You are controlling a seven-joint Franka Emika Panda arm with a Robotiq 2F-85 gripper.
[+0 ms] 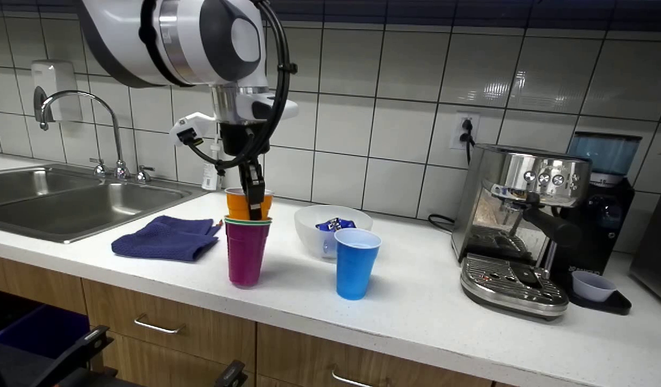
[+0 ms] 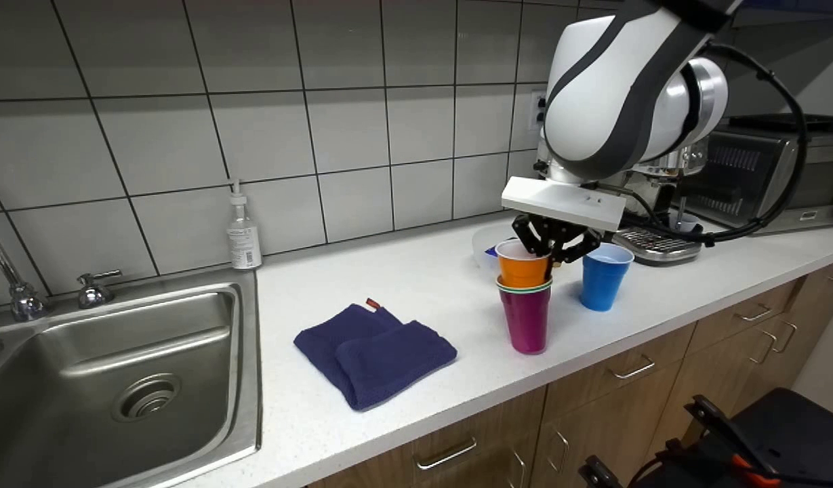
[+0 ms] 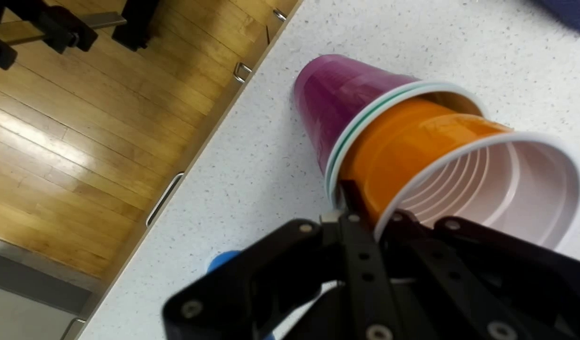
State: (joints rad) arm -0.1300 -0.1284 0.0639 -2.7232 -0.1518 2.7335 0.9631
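The black fingers [image 3: 357, 238] were drawn tight on the wall of a tapered orange plastic cup [image 3: 422, 146] with a pale interior, one outside it and the other apparently within the mouth. From the fingers, the cup's body lay toward the stainless-steel sink [image 2: 249, 379]. Its long axis stood about upright, mouth up, its lower part inside a tapered purple plastic cup [image 1: 247, 253] with a green-and-white rim, which stood on the white speckled bench [image 1: 416, 274]. A tapered blue plastic cup [image 1: 356, 269] stood on the opposite side, apart from the fingers.
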